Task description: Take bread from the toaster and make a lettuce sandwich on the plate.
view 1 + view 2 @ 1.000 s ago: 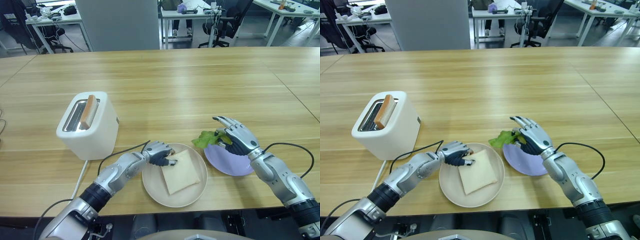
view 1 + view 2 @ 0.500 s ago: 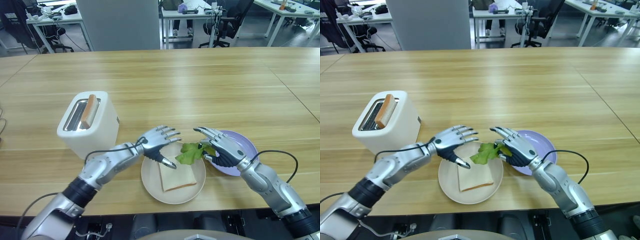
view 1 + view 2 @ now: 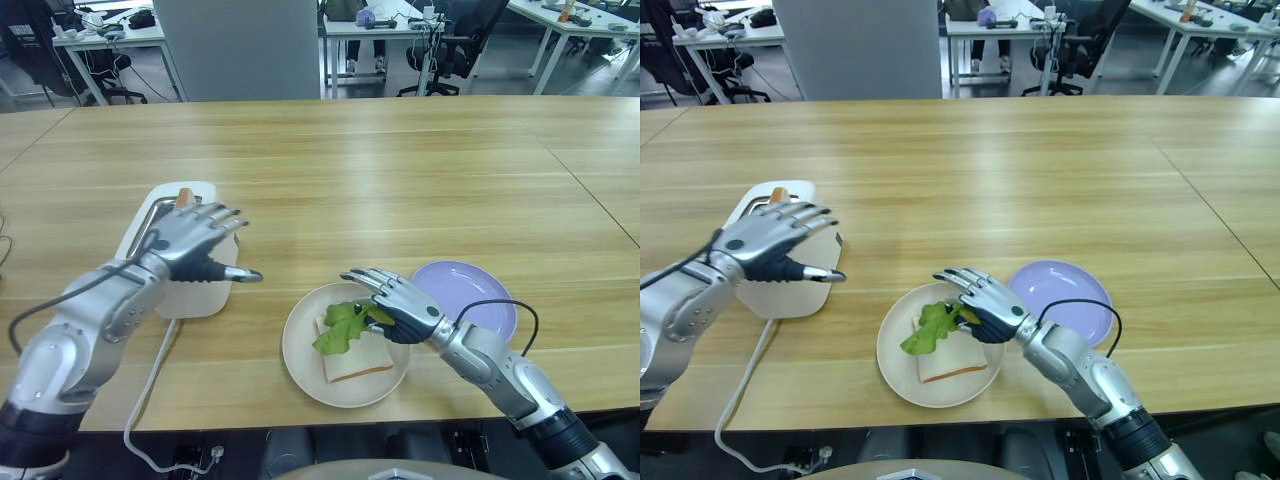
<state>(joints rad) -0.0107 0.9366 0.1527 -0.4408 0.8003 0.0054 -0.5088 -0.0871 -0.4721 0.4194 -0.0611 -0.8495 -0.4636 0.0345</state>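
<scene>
Green lettuce [image 3: 340,328], cream plate [image 3: 300,355], white toaster [image 3: 195,298]

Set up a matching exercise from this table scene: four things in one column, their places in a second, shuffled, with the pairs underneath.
Things
1. lettuce leaf
2. left hand
3. purple plate
4. white bread slice

Places
a. above the toaster
b. on the table, to the right of the beige plate
c. lying flat on the beige plate
d. held in the right hand, over the bread

Pairs: 1-d, 2-a, 3-b, 4-c
</scene>
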